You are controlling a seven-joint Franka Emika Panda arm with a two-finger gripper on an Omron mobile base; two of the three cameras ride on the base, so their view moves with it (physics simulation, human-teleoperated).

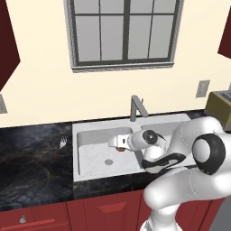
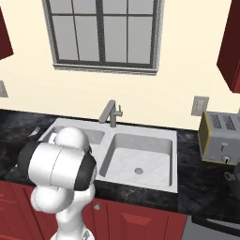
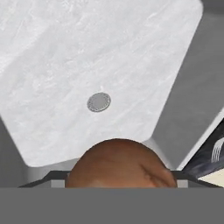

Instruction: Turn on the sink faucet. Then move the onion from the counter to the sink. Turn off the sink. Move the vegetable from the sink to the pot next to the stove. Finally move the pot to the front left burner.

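My gripper [image 1: 116, 144] hangs low over the left basin of the pale sink [image 1: 90, 131], shut on the round tan-orange onion [image 1: 121, 149]. In the hand view the onion [image 3: 118, 164] sits between my fingertips at the bottom edge, held by the gripper [image 3: 114, 180], above the basin floor and its round drain [image 3: 99, 102]. The grey faucet [image 1: 136, 108] stands at the sink's back rim behind the hand, and I see no water running from its spout. From the right base view the faucet [image 2: 110, 114] and sink rim [image 2: 140, 187] show, while my own arm hides the hand and onion.
A fork [image 1: 62, 143] lies on the black counter [image 1: 31, 162] left of the sink. A grey toaster [image 2: 220, 137] stands on the counter to the right, with a dark pot [image 2: 234, 178] at the frame's edge in front of it. A window is above the faucet.
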